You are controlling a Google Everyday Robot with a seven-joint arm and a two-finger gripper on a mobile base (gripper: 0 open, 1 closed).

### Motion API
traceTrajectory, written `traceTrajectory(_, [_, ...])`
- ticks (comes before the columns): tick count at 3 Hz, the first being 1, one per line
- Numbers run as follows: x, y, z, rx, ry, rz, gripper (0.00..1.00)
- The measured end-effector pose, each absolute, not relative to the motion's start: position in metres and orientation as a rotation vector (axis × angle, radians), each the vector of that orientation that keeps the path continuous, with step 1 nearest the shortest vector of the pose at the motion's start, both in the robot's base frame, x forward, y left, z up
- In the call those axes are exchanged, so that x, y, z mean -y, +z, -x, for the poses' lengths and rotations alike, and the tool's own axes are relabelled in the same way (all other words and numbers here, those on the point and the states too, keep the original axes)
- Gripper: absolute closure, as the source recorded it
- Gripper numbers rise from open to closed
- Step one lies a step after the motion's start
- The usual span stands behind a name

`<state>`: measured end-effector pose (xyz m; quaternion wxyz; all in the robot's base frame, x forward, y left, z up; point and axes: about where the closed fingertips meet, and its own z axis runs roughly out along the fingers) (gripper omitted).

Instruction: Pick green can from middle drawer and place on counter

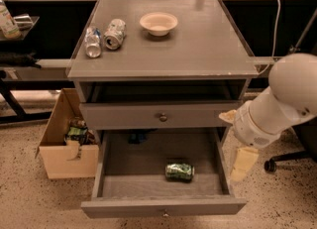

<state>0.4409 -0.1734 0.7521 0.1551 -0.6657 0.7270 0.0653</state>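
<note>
My gripper (244, 162) hangs low on the right of the cabinet, outside the right wall of the open middle drawer (148, 186) and level with it. I cannot tell how far open it is, but it has hold of nothing. The green can (179, 171) lies on its side on the drawer floor, toward the near end and a little right of centre, apart from every wall. My first worry is the way in. I must come up and over that right wall, and if I cut across too low I would strike it and push the drawer askew or partly shut. The can is the next trouble. It could roll on its side if I touch it off centre, and if it goes toward the far end it would sit under the closed upper drawer (158, 116), where reaching down is harder. It looks dented, so a grip across the wrong part may slip as I lift. The bulk of my arm is close to the cabinet's right side and could bump it when I swing. On the counter (208, 49), the bowl (158, 23) and the silver cans (115, 33) at the far left could be knocked, so the bare near right part seems safer.
</note>
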Motion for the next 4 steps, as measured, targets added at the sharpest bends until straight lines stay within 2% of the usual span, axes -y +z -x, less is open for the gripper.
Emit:
traceTrajectory(2, [0.172, 0.654, -0.457, -1.876, 0.293, 1.901, 0.00])
traceTrajectory(4, [0.142, 0.571, -0.485, -1.841, 0.498, 1.841, 0.00])
